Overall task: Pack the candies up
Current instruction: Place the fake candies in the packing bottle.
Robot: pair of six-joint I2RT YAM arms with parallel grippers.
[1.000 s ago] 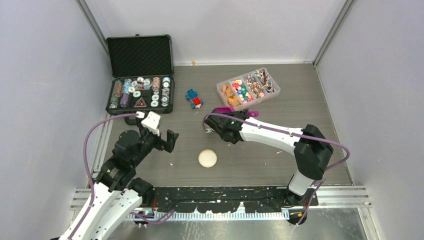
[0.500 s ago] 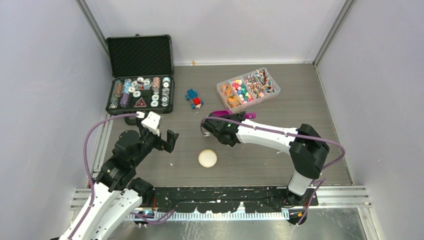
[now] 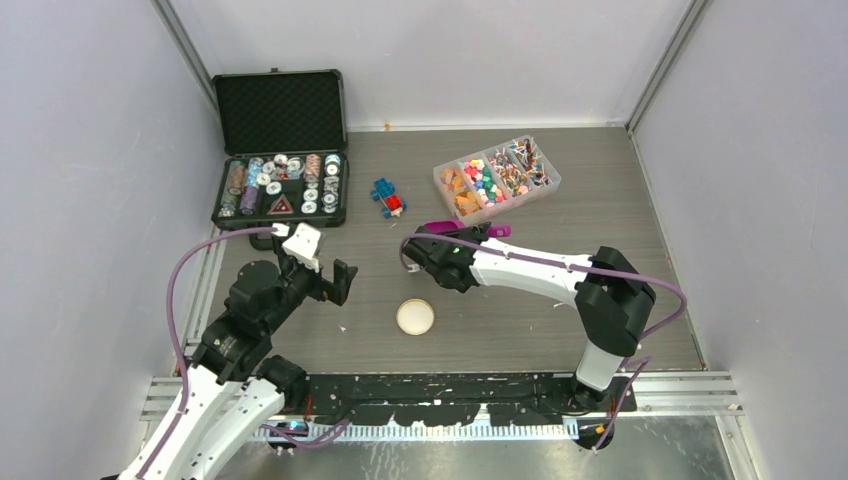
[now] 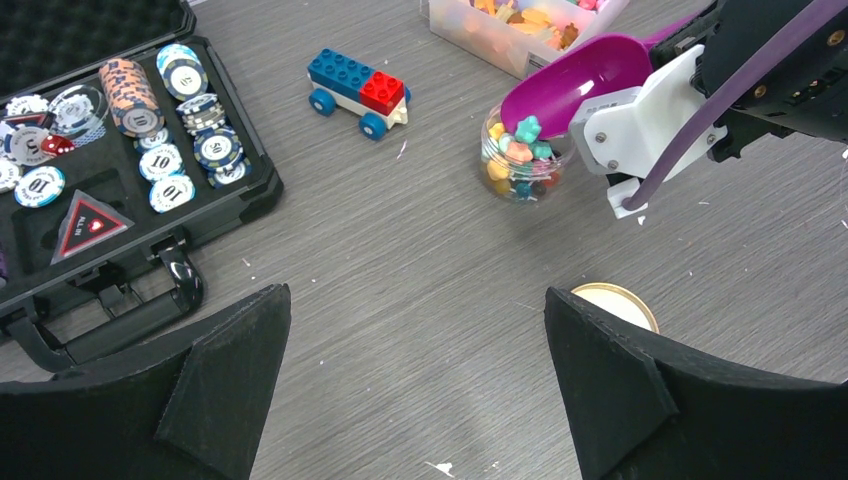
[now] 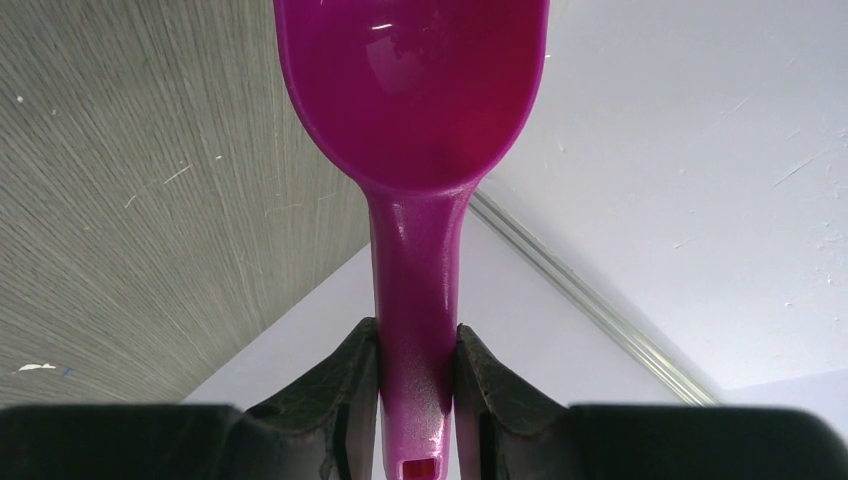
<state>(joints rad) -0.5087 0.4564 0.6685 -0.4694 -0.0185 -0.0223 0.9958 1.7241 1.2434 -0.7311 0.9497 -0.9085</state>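
Right jaws clamp scoop (image 5: pixel 412 100) handle, bowl over jar (image 4: pixel 520 160) mid-desk; bowl looks empty, hard to tell. Left jaws released, idle at 8 o'clock. Candies (image 3: pixel 497 175) in tray (image 3: pixel 437 176) at 1 o'clock, some in jar. Probably tiny, light, hard, rolly: scoop, don't pinch.

Wide-open left gripper (image 4: pixel 415 300); right arm (image 3: pixel 540 272) stretched leftward, right gripper (image 5: pixel 415 350) tight on purple scoop (image 5: pixel 410 80) handle.
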